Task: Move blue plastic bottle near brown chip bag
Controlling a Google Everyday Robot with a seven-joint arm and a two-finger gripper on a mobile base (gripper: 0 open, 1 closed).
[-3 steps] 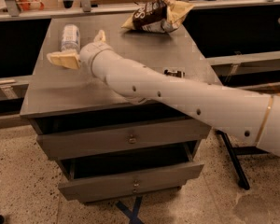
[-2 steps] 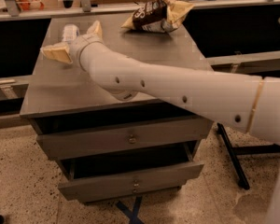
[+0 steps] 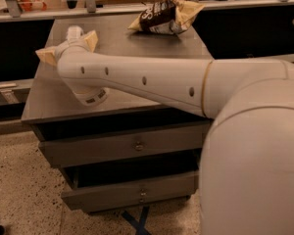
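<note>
Gripper: the gripper point(image 3: 68, 48) is over the far left part of the desk point(image 3: 152, 45), at the end of a thick white arm point(image 3: 147, 80) that reaches in from the lower right.
Fingers: the two tan fingers point(image 3: 91, 39) are spread apart, one out to the left and one up to the right of the wrist. The gap between them is wider than the bottle. They have not closed on anything, and I cannot tell whether either one touches the bottle.
Bottle: only the white cap and a little of the blue plastic bottle point(image 3: 74, 32) show, just past the wrist and between the fingers. It is near the left back corner of the desk; the rest is hidden by the gripper.
Chip bag: the brown chip bag point(image 3: 164, 16) lies at the back edge of the desk, right of the middle and well apart from the bottle. It is dark brown with tan-yellow ends.
Desk: grey top with two grey drawers below, the upper drawer point(image 3: 137, 146) and the lower drawer point(image 3: 142, 192), each with a small knob.
Floor: a speckled floor point(image 3: 24, 195) lies to the left of the drawers.
</note>
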